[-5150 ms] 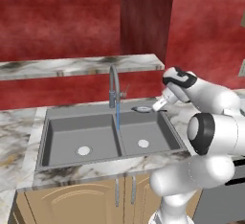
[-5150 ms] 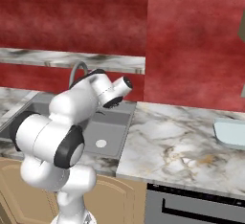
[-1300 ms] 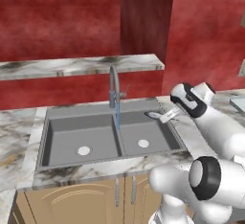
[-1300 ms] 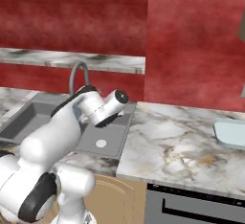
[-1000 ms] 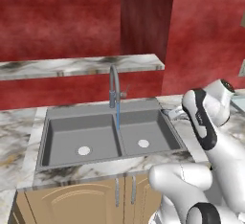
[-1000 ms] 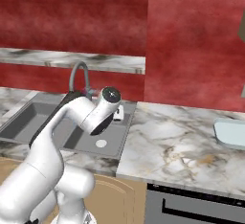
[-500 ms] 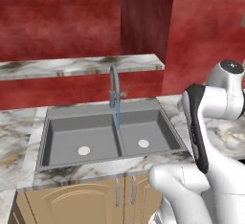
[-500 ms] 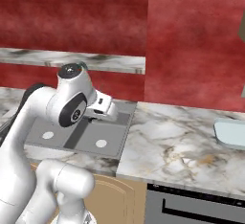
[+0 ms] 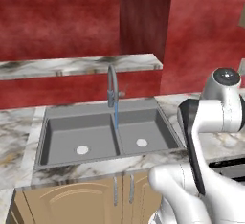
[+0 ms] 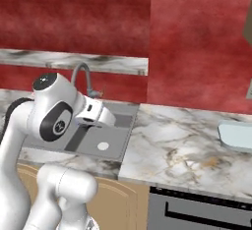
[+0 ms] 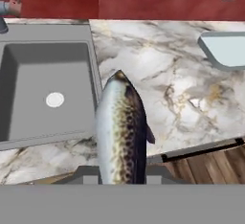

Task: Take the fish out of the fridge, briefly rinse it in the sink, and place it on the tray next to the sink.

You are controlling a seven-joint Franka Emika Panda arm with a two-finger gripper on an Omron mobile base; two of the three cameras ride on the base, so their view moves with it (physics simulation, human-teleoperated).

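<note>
The fish point(image 11: 119, 132), silvery with dark speckles, points away from the hand, and my gripper point(image 11: 119, 176) is shut on its near end. It hangs over the marble counter's front edge, just right of the dark grey sink point(image 11: 93, 74). The pale tray point(image 11: 225, 50) lies on the counter farther right, well apart from the fish. In the right base view my hand point(image 10: 96, 116) hovers over the sink's right basin point(image 10: 118, 135), and the tray point(image 10: 236, 135) sits at the far right. The fridge is out of view.
A thin blue stream runs from the curved faucet point(image 9: 112, 82) into the sink point(image 9: 52, 122). Marble counter point(image 10: 172, 145) stretches between sink and tray. A dark oven front point(image 10: 197, 209) lies under it. A marble shelf point(image 9: 81, 65) runs behind the faucet.
The arm has turned its wrist, with the hand still over the sink's right basin in the right base view. The fish stays in the gripper.
</note>
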